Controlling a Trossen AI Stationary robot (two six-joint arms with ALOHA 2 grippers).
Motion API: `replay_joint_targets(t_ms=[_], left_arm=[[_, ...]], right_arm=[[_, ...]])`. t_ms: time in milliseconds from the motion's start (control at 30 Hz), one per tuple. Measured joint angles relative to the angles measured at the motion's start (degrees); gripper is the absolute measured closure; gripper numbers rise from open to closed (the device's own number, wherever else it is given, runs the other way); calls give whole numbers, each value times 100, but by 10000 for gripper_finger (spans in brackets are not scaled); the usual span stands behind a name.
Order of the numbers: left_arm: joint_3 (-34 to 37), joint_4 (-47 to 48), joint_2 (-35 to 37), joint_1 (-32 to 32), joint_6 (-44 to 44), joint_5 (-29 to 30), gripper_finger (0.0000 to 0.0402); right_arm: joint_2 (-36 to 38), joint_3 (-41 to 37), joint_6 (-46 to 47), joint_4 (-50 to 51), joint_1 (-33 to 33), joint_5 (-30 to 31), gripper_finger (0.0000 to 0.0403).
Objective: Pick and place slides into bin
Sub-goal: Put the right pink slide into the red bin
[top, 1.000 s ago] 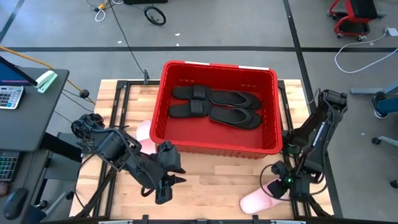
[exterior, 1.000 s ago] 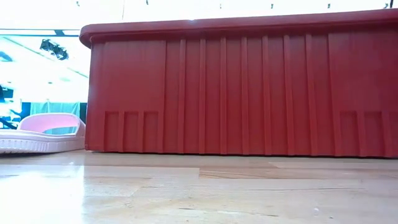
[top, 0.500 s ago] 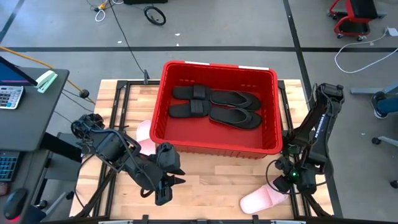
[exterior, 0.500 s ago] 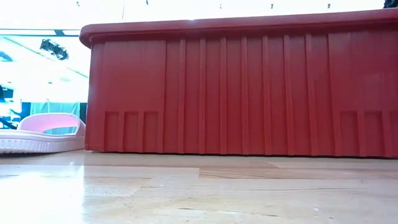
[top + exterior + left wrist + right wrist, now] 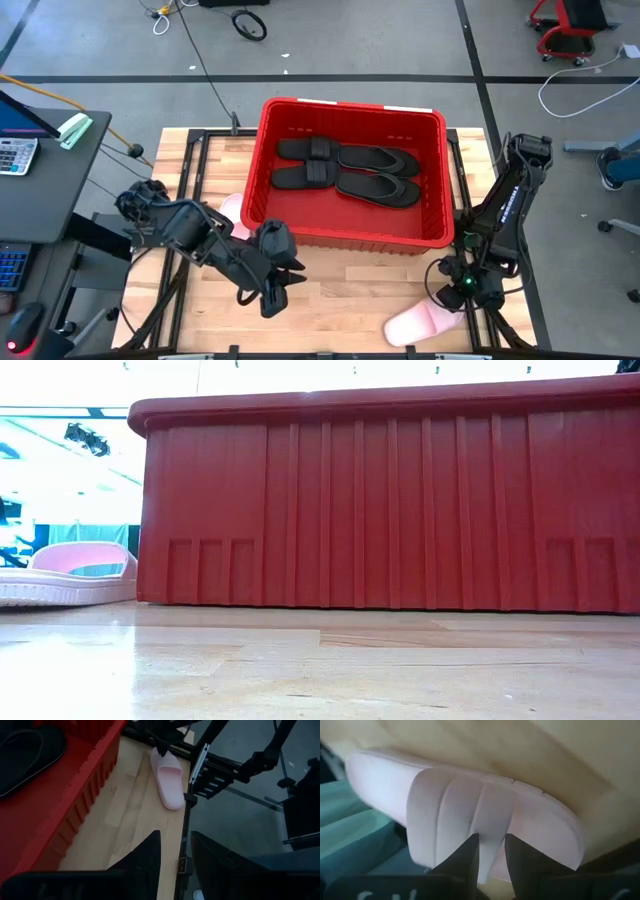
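One pale pink slide [image 5: 418, 322] lies sole-down near the table's front right; it also shows in the left wrist view [image 5: 167, 782]. My right gripper [image 5: 455, 292] stands at its right end, its fingers nearly together just over the wide band [image 5: 465, 820]. My left gripper [image 5: 278, 295] hangs part open and empty over the table in front of the red bin [image 5: 345, 240]. Several black slides [image 5: 345, 170] lie flat in the bin. A second pink slide [image 5: 232, 215] lies on the table against the bin's left wall. My right gripper [image 5: 492, 852] points slanting down at the pink slide's band [image 5: 492, 815]. I cannot tell whether its fingertips touch the band. The slide lies flat on the table.
The bin's tall ribbed wall [image 5: 400, 510] fills the low view, with the second pink slide [image 5: 70, 572] at its left. Bare wood lies between the two grippers in front of the bin. Dark frame rails [image 5: 200, 765] run along the table's right edge.
My left gripper has gone a little toward the table's right edge and toward the bin. My right gripper has come down a little at the pink slide's end. The slide has stayed where it was.
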State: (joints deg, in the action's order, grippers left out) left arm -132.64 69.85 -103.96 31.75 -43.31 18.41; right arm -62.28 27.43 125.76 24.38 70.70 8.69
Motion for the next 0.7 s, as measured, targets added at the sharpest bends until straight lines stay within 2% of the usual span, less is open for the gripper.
replay_joint_targets(t_ms=[367, 700], left_arm=[[0, -318, 2, -122, -2, 0, 288], [0, -754, 2, -122, -2, 0, 288]], right_arm=[[79, -163, -132, -380, 47, -103, 302], [122, -165, -89, -439, 223, 251, 302]])
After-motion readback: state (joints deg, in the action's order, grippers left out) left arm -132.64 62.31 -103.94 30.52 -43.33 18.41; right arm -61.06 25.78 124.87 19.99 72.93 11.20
